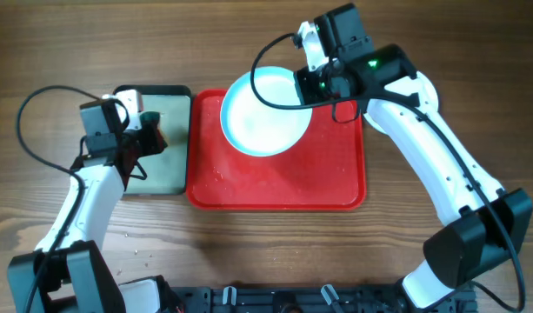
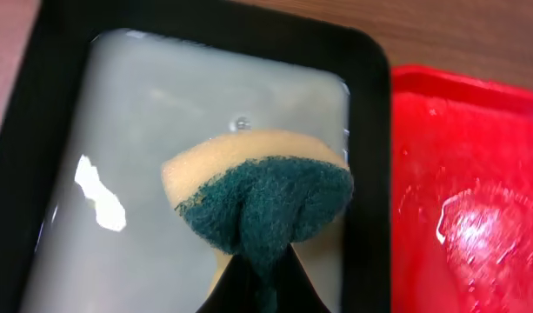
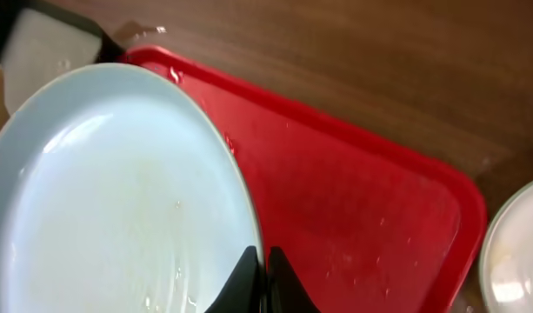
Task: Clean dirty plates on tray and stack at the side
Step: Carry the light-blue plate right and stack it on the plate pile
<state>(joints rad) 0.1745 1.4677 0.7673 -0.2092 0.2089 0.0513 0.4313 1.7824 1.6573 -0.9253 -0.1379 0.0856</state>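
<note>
Pale aqua plate [image 1: 262, 117] is held over the far left part of the red tray [image 1: 275, 187], its rim clamped in the right end effector [image 3: 264, 261]. The left end effector [image 2: 264, 278] is clamped on a yellow and green sponge [image 2: 266, 200] above the wet black-rimmed tray [image 2: 205, 35], just beside the red tray on the wooden counter [image 1: 249, 243].

the smaller tray [image 1: 166, 178] is being kept touching the tray [image 1: 275, 187], at its 9 o'clock. a plate [image 1: 262, 117] is being held at the tray's 11 o'clock part. the sponge [image 2: 262, 196] is being held over the smaller tray. another plate [image 3: 514, 252] is being shown beyond the tray's rim, at 4 o'clock in the right wrist view.
</note>
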